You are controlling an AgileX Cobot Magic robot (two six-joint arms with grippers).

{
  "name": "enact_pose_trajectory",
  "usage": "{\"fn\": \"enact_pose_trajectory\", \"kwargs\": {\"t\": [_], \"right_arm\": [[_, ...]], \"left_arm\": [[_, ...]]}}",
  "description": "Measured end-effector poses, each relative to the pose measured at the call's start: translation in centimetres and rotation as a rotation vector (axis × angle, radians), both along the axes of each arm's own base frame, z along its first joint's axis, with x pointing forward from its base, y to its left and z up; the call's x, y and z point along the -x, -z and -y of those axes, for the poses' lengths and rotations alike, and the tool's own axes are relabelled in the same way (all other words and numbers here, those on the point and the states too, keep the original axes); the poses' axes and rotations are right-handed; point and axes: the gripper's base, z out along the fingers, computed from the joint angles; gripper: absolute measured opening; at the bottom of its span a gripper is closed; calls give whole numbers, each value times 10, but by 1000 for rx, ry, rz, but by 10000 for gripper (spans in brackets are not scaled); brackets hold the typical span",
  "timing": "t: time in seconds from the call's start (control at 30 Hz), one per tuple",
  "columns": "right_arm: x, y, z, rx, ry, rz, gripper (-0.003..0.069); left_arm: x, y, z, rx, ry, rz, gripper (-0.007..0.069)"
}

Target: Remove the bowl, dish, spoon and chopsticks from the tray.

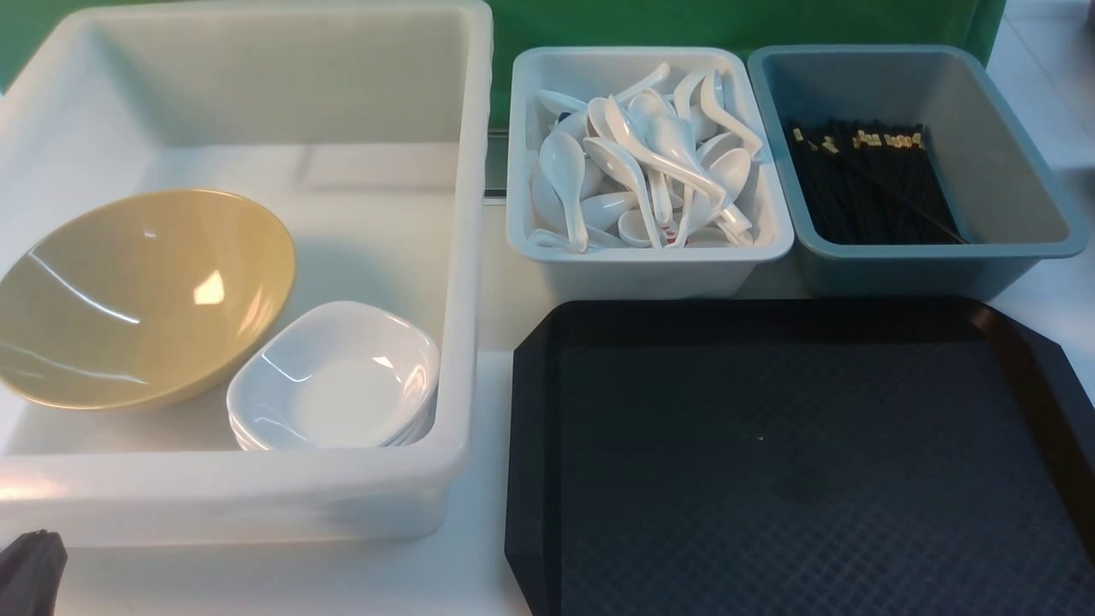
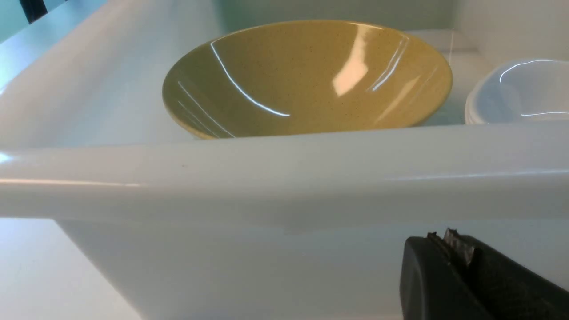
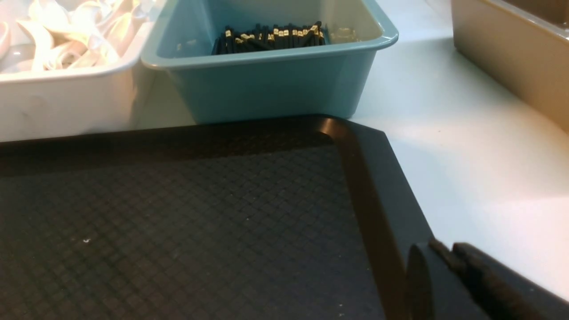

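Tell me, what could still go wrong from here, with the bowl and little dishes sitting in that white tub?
The yellow bowl lies tilted in the white tub, so it might slide or rock if the tub is bumped.
The left end effector is close to the tub's wall; a careless move could knock it.
One chopstick lies slantwise across the others in the blue-grey bin and might snag if more are added.

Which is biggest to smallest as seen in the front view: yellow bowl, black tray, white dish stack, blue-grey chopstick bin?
1. Black tray, even cut off by the picture's edge
2. Blue-grey bin and yellow bowl: too alike to rank
3. White dish stack
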Motion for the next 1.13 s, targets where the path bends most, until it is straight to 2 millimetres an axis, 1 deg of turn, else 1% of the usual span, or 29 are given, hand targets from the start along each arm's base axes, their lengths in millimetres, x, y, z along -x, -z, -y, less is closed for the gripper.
{"fn": "enact_pose_trajectory", "kwargs": {"t": [1.13], "right_arm": [[0,0,0,0,1,0,123]], "left_arm": [[0,0,0,-5,1,-1,-11]]}}
